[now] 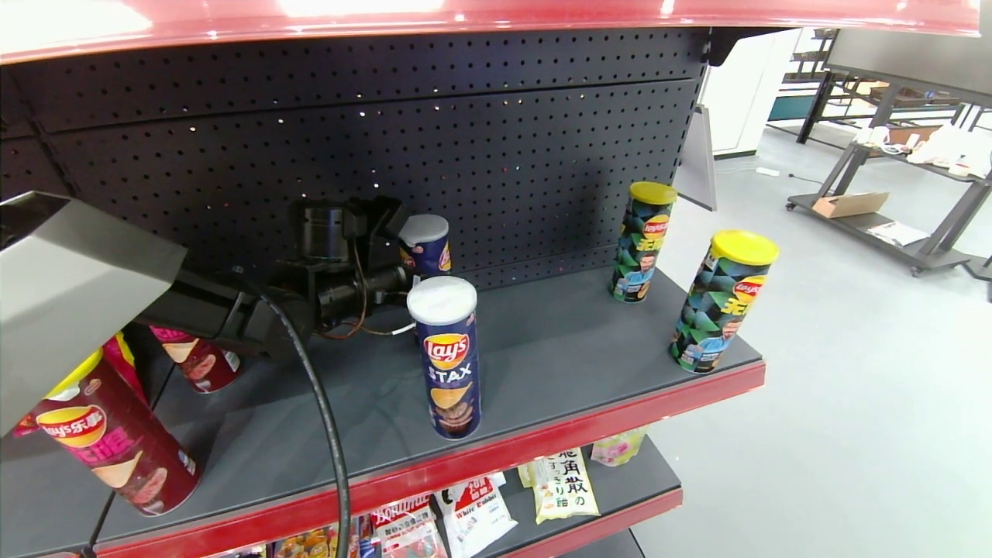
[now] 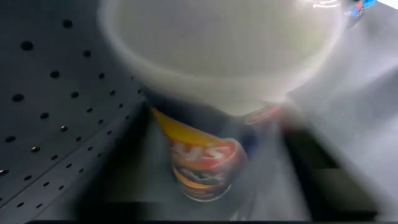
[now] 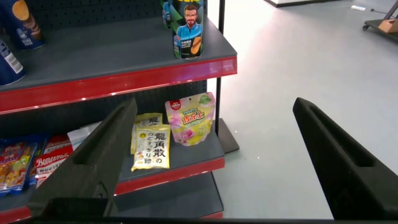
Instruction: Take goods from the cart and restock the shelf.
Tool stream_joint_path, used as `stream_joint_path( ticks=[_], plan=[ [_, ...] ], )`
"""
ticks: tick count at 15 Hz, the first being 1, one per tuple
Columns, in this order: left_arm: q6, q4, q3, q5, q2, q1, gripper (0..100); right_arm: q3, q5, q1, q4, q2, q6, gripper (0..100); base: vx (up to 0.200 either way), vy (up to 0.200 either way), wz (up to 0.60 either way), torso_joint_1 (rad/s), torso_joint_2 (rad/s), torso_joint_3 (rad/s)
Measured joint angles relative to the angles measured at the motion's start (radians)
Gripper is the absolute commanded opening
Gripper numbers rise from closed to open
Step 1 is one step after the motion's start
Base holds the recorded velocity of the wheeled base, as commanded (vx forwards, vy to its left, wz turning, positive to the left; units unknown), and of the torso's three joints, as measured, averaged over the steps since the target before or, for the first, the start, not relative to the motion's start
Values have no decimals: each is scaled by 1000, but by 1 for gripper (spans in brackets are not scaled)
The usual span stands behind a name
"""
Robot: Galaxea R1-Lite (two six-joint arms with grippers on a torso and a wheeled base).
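well, the back blue can and the front blue can stand on your shelf, white lids on, so you can't see inside. two yellow-lid cans stand to the right and red cans to the left. your left claw is tight beside the back blue can; you can't tell if it grips. your right claw is wide open and holds nothing.

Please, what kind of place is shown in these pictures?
Probably a shop aisle, perhaps a mock one in a lab. A red-edged shelf with a pegboard back holds chip cans, snack bags lie on the lower shelf, and work tables stand on the open floor beyond.
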Motion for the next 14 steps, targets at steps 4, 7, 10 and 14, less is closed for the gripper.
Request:
stream_joint_path(
  ticks=[4,7,10,14],
  plan=[
    [-29,-3,2,1,-10,0,100,0,0,1,0,0,0,100,0,0,0,0,0,0],
    [-28,-1,29,6,-35,1,100,0,0,0,0,0,0,100,0,0,0,0,0,0],
    [-20,-2,98,10,-82,13,100,0,0,0,0,0,0,100,0,0,0,0,0,0],
    [-18,6,218,18,-168,44,100,0,0,0,0,0,0,100,0,0,0,0,0,0]
  ],
)
